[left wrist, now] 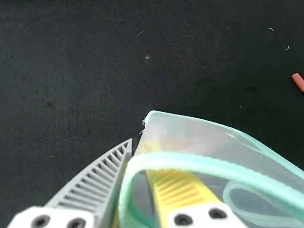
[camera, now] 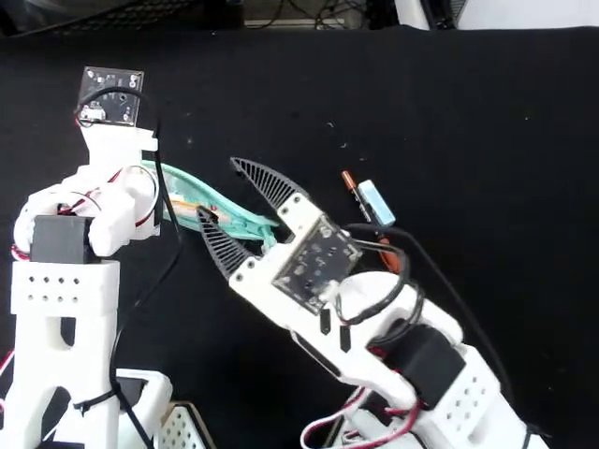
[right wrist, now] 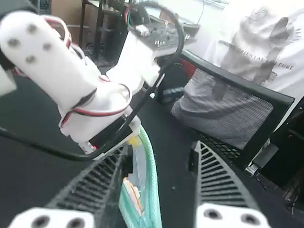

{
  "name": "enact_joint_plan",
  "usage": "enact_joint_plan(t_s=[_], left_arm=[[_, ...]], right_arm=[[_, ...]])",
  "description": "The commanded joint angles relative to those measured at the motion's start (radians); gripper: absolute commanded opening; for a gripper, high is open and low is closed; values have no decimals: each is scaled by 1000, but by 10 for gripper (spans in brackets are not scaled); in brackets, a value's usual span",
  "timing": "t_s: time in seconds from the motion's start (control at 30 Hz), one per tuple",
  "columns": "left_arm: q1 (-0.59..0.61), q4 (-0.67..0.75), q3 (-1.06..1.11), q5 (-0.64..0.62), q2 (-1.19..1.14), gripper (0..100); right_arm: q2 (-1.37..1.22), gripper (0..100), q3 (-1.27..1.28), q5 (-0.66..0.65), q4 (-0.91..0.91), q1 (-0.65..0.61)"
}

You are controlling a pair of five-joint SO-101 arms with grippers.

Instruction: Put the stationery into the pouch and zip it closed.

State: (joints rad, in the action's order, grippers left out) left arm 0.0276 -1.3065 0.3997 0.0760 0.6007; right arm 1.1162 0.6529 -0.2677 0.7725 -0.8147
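The left claw (left wrist: pixel 142 161) is clamped on the green pouch's (left wrist: pixel 213 142) rim. The right claw (camera: pixel 217 187), its 2 fingers spread wide, holds nothing, just beside the pouch.

White arms (camera: pixel 56 281) with black cables (camera: pixel 379 307); right pincer (camera: pixel 215 185) ribbed black.

- On the pouch (left wrist: pixel 209 142), no word, number or sign could be read.
- The stationery (camera: pixel 375 202) lying on the desk (camera: pixel 487 103) showed no label that could be read; the desk itself carried no writing.
- The circuit board (camera: pixel 110 95) on an arm's wrist bore only tiny marks, too small to read.
- In the right wrist view, a grey picture with a line of capital letters stood on white cloth (right wrist: pixel 266 52) in the room behind.
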Motion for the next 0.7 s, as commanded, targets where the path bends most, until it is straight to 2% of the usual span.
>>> enact_joint_plan(t_s=[0.0, 0.13, 0.27, 0.37, 0.53, 0.67], left_arm=[[-8, -3, 62, -6, -20, 30], [-8, -3, 62, -6, -20, 30], [-8, -3, 62, -6, -20, 30], [-13, -3, 62, -6, -18, 30], [-12, -5, 62, -6, -20, 30], [-15, -5, 64, -6, -20, 30]], right_arm=[[-4, 198, -136, 9, 54, 60], [-21, 194, -188, 26, 78, 325], [-119, 135, -70, 98, 103, 559], [-272, 131, 36, 103, 37, 684], [-631, 131, 119, 95, -233, 735], [-932, 131, 25, 40, -331, 729]])
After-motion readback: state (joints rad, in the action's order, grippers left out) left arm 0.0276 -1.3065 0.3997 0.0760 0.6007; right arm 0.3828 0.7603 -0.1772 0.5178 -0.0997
